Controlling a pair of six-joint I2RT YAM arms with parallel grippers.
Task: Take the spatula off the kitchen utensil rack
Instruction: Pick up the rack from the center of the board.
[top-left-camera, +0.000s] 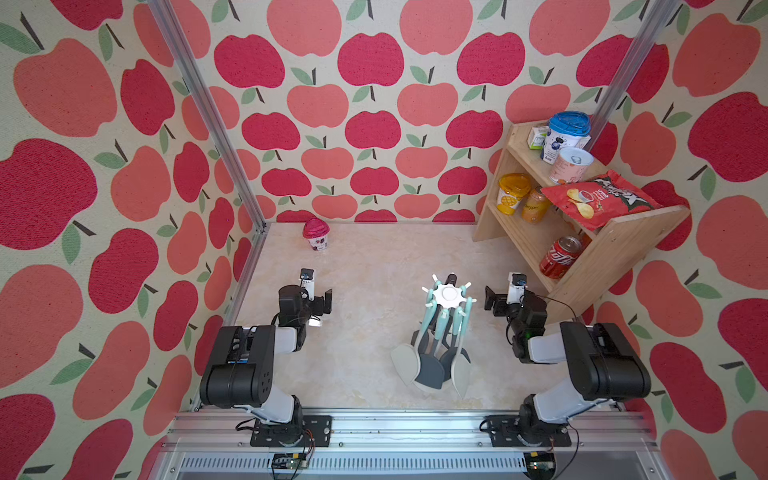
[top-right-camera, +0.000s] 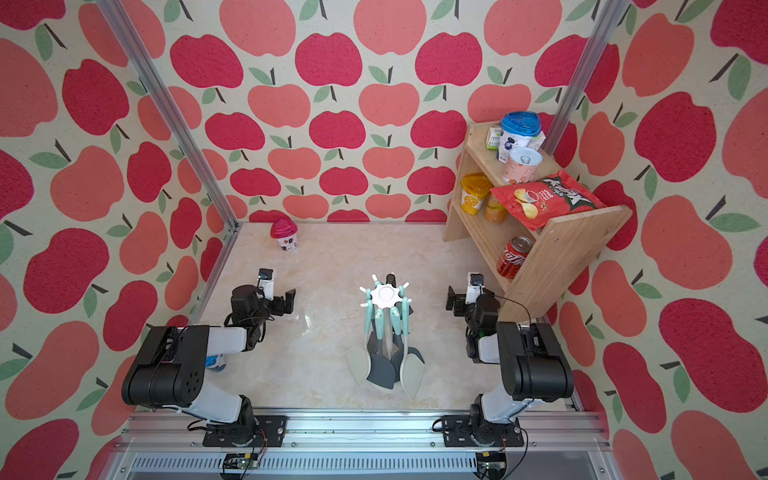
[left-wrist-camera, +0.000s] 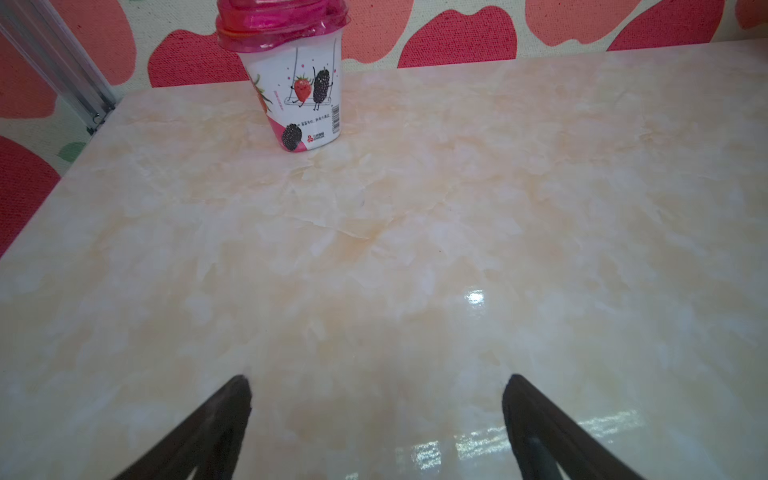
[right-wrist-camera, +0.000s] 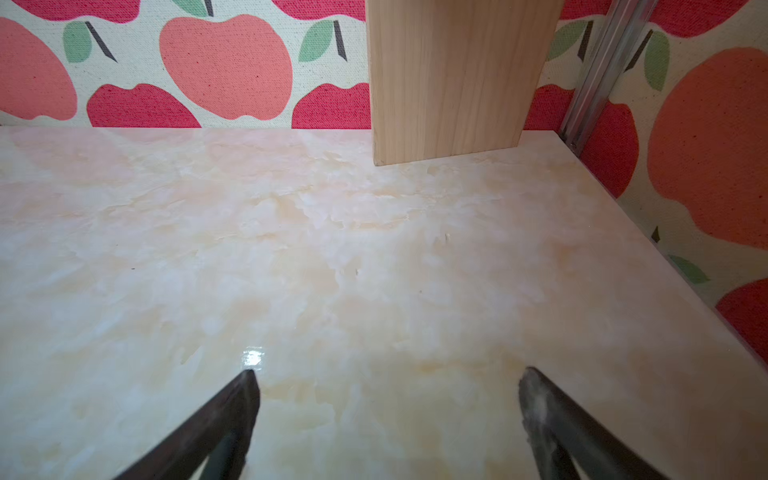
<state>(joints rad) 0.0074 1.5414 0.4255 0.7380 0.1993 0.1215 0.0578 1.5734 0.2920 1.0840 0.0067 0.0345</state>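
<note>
The kitchen utensil rack (top-left-camera: 449, 294) stands upright about mid-bench, between the two arms and closer to the right one. Several teal-handled tools hang from its star top. The spatula (top-left-camera: 430, 372), the dark slate flat-bladed one, hangs on the near side with its handle up at the hook and its blade down. Its long axis is vertical, and from above it reads far-to-near, blade toward the near edge. Pale grey tools hang just beside it.

The red can (top-left-camera: 559, 257) on the lowest step of the wooden shelf (top-left-camera: 615, 249), far right, carries white Coca-Cola script. The red crisp bag (top-left-camera: 598, 197) above it has bold white lettering I can't make out. The left wrist view shows the pink-lidded yoghurt cup (left-wrist-camera: 299, 83): a cartoon strawberry and blackberry on a swing, a barcode, and print too small to read.

Only the top views show the rack. A top view catches a blue-and-white thing (top-right-camera: 216, 362) under the left arm. The right wrist view shows the shelf's side panel standing on the bench (right-wrist-camera: 291, 249).

The left gripper (left-wrist-camera: 378, 384) and right gripper (right-wrist-camera: 390, 374) both have their fingers spread wide over bare bench, holding nothing.
</note>
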